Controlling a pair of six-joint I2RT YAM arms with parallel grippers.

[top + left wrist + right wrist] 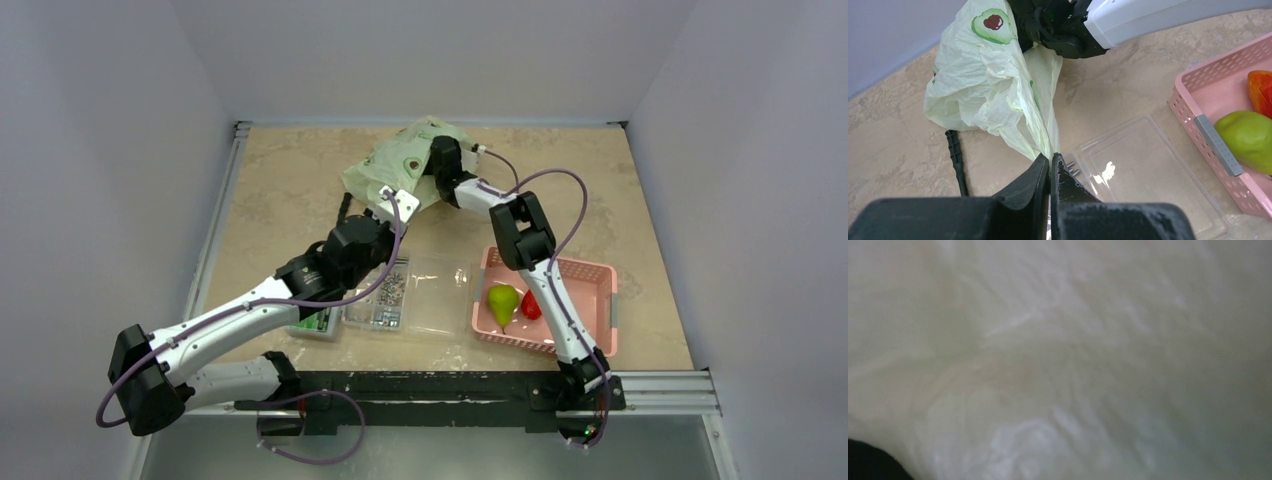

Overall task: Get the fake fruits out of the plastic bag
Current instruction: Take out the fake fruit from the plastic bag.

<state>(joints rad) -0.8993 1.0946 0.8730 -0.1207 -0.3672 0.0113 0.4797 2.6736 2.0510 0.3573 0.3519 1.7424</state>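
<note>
The pale yellow-green plastic bag [392, 158] lies crumpled at the back of the table, and it also shows in the left wrist view [983, 85] with an avocado print. My left gripper [1051, 157] is shut on a stretched edge of the bag, and in the top view [392, 197] it sits at the bag's near side. My right arm's wrist [443, 160] reaches into the bag, and its fingers are hidden. The right wrist view shows only blurred pale plastic [1058, 360]. A green pear [503, 302] and a red-orange piece [531, 305] lie in the pink basket [590, 268]. No other fruit shows.
A clear compartmented box [415, 292] with small metal parts lies open between the arms, left of the basket. A black ribbed handle lies on the table by the bag. Grey walls stand close around the table.
</note>
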